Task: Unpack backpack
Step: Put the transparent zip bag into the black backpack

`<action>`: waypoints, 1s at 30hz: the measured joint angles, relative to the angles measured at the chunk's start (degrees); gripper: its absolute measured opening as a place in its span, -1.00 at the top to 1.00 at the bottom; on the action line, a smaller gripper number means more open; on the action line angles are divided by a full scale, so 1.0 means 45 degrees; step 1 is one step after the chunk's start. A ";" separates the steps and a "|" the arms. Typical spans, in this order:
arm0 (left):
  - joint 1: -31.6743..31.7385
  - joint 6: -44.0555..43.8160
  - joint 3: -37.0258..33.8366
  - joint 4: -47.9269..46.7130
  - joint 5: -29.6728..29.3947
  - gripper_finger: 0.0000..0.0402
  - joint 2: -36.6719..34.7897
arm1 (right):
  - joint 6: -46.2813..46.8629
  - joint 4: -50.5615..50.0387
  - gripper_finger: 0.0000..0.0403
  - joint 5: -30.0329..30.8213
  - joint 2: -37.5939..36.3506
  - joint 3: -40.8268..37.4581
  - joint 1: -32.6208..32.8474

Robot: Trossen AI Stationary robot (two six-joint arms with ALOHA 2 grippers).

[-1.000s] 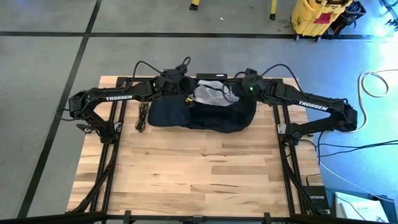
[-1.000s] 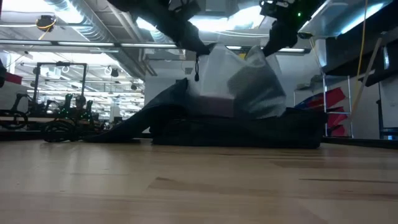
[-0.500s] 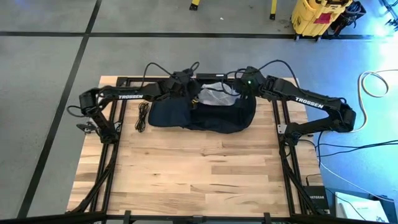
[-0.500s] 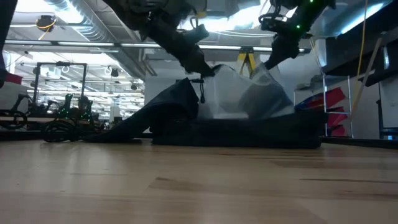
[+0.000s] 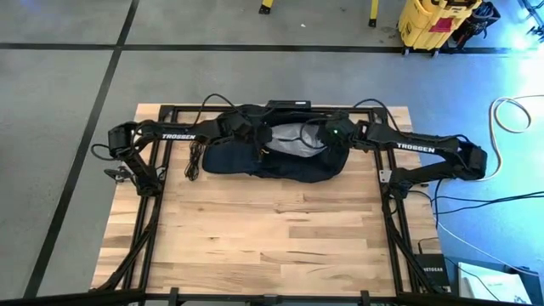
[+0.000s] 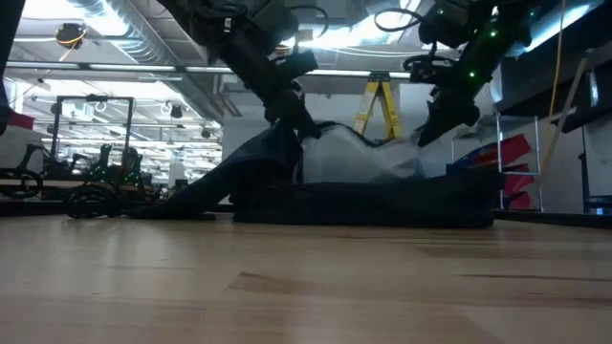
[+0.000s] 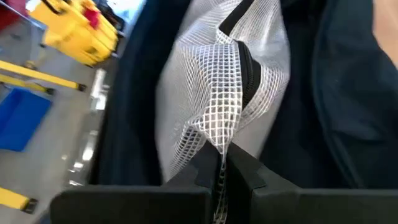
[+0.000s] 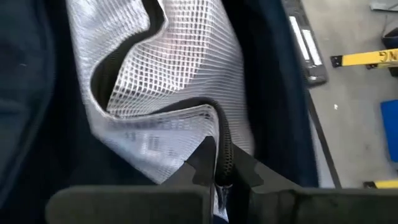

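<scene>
Lowered since earlier, mesh pouch [image 5: 293, 138] sags into backpack [image 5: 280, 161] at counter's far edge, both jaws clamped on its corners, keeping it spread.

Yellow ladder [image 6: 380, 103], yellow bin [image 5: 432, 24]

This is an industrial workshop or robotics lab. Around the wooden table [image 5: 255, 238] lies bare grey concrete floor [image 5: 68, 127] with a dark painted line, and beyond the table's far edge stands a yellow rolling bin [image 5: 433, 24]. Behind the table rise a yellow stepladder [image 6: 375, 103], exposed ceiling ducts [image 6: 105, 24] and metal racks [image 6: 91, 134].
</scene>
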 joint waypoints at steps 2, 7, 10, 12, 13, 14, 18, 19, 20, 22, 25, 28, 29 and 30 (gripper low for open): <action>-0.0145 -0.0051 -0.0186 -0.0145 0.0016 1.00 0.0000 | 0.0241 -0.0039 1.00 0.0017 -0.0018 -0.0007 0.0380; -0.0546 -0.0386 -0.0595 -0.0727 0.0033 1.00 0.0000 | 0.0777 -0.0629 1.00 0.0206 -0.0023 -0.0007 0.1348; -0.0812 -0.0526 -0.0802 -0.0986 0.0043 1.00 0.0000 | 0.1179 -0.1096 1.00 0.0301 -0.0028 -0.0007 0.1762; -0.0927 -0.0646 -0.0981 -0.1030 0.0055 1.00 0.0000 | 0.1417 -0.1387 1.00 0.0378 -0.0028 -0.0007 0.1960; -0.0965 -0.0735 -0.1057 -0.1055 0.0065 1.00 0.0000 | 0.1483 -0.1425 1.00 0.0389 -0.0033 -0.0007 0.2048; -0.0993 -0.0902 -0.1156 -0.1022 0.0065 1.00 0.0000 | 0.1541 -0.1464 1.00 0.0393 -0.0033 -0.0007 0.2132; -0.1110 -0.1388 -0.1614 -0.0938 0.0046 1.00 0.0000 | 0.1988 -0.1454 1.00 0.0128 -0.0040 -0.0101 0.2300; -0.1159 -0.1453 -0.1706 -0.0938 0.0009 1.00 0.0000 | 0.2093 -0.1197 1.00 -0.0143 -0.0058 -0.0273 0.2298; -0.1228 -0.1488 -0.1801 -0.0821 -0.0063 1.00 0.0000 | 0.2152 -0.0916 1.00 -0.0274 -0.0073 -0.0510 0.2298; -0.1330 -0.1528 -0.1947 -0.0498 -0.0135 1.00 0.0000 | 0.2171 -0.0289 1.00 -0.0323 -0.0081 -0.1026 0.2291; -0.1401 -0.1622 -0.2025 0.0014 -0.0049 1.00 0.0005 | 0.2239 0.0502 1.00 -0.0374 -0.0086 -0.1733 0.2259; -0.1287 -0.1670 -0.2021 0.0233 0.0040 1.00 0.0174 | 0.2257 0.1095 1.00 -0.0375 -0.0086 -0.2147 0.2255; -0.1230 -0.1714 -0.2025 0.0295 0.0045 1.00 0.0283 | 0.2299 0.1172 1.00 -0.0326 -0.0086 -0.2218 0.2236; -0.1160 -0.1826 -0.2025 0.0389 0.0055 1.00 0.0372 | 0.2337 0.1181 1.00 -0.0227 -0.0086 -0.2268 0.2159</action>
